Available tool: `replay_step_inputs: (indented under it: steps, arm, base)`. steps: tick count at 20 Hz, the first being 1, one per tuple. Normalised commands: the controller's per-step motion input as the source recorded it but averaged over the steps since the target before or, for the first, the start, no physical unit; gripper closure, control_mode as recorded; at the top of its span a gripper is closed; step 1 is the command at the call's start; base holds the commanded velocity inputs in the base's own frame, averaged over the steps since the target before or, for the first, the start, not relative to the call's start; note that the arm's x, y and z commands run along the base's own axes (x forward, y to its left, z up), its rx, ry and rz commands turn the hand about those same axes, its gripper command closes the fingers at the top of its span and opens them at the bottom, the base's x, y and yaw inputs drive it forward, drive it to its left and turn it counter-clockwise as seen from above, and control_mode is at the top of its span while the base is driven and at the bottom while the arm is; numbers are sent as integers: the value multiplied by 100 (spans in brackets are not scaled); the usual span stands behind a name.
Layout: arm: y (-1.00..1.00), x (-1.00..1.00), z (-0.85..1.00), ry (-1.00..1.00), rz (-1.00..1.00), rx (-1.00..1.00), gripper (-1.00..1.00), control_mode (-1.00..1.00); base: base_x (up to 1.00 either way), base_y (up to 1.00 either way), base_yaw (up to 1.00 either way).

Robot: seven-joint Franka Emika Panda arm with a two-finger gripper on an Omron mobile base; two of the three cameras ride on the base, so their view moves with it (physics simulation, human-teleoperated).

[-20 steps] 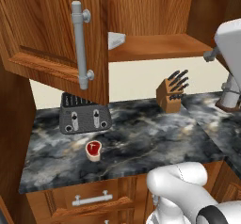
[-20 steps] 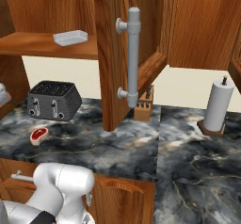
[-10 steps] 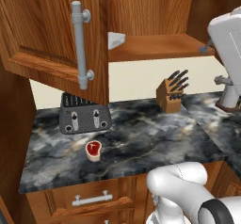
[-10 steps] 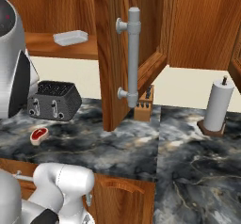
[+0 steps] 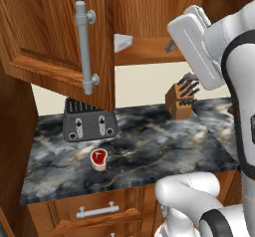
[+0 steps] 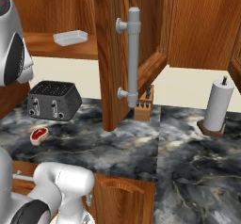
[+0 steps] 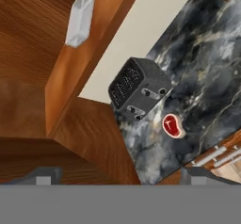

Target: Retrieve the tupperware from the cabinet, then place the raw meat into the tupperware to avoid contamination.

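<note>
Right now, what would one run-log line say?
cabinet: open | tupperware: on shelf | raw meat: on counter | jaws: open, empty

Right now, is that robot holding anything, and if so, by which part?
Nothing. The gripper is open and empty; the tupperware sits on the cabinet shelf, and the raw meat lies on the counter.

Tupperware (image 6: 70, 37): small shallow rectangular container, translucent whitish-grey plastic, lies flat on cabinet shelf near front edge, open side up, nothing visible inside.

Raw meat (image 5: 99, 158): small red steak, pale tan fat rim, white T-shaped bone mark, lies flat on dark marbled bench (image 5: 149, 146), just in front of toaster (image 5: 88, 122), not touching it.

Cabinet (image 5: 55, 32): large brown wooden, above bench, raised-panel doors swung open, vertical silver bar handles.
</note>
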Motion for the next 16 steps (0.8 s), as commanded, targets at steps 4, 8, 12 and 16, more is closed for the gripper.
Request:
replay_step_inputs:
  steps: [4,8,12,16]
  arm:
    - [30,64,-45,17,0,33,-100,-100]
    - [43,55,-40,20,5,40,-100,-100]
    - [44,31,-37,25,13,37,-100,-100]
    - [53,14,-26,28,22,31,-100,-100]
  base:
    - [0,0,0]
    - [0,0,0]
    - [0,0,0]
    - [0,0,0]
